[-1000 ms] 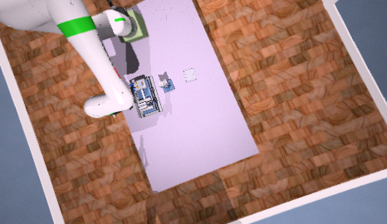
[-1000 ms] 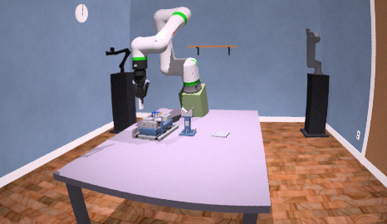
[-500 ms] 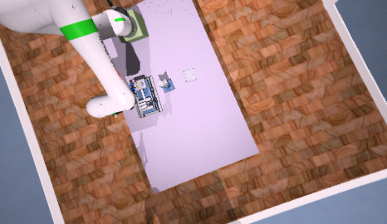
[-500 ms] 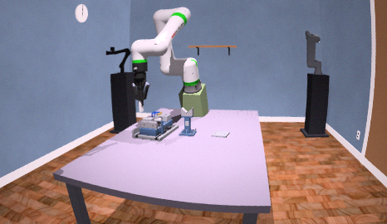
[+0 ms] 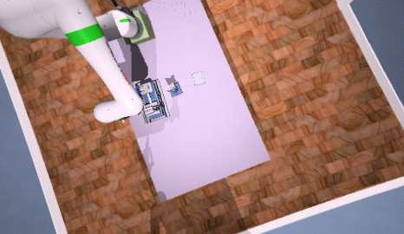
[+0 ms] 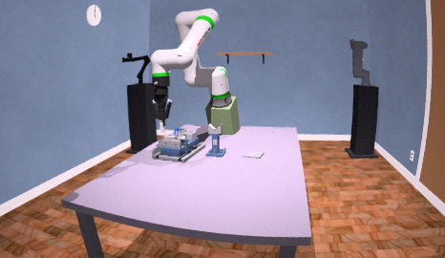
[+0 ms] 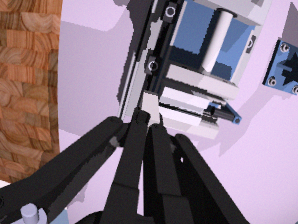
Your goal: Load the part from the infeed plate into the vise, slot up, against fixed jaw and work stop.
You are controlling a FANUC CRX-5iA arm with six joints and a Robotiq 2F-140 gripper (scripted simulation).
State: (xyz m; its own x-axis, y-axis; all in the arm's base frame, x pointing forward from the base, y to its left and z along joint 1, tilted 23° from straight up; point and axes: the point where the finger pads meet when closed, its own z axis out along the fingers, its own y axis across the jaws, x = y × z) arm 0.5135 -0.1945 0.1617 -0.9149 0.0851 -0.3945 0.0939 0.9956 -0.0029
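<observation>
My gripper (image 7: pixel 147 102) is shut with a pale long block between its fingers. It hangs in the air above the table, just beside the vise's outer edge, as the side view (image 6: pixel 162 117) shows. The vise (image 5: pixel 153 100) is a blue and grey unit on the table's left part; it also shows in the side view (image 6: pixel 179 144) and the wrist view (image 7: pixel 213 50). No block lies between its jaws yet; I cannot tell the block's slot side. The white infeed plate (image 5: pixel 198 78) lies flat with nothing on it.
The blue V-block (image 5: pixel 173 87) stands between the vise and the infeed plate, also in the side view (image 6: pixel 216 142). The arm's green base (image 5: pixel 143 26) sits at the table's far end. The table's left edge runs close beside the vise.
</observation>
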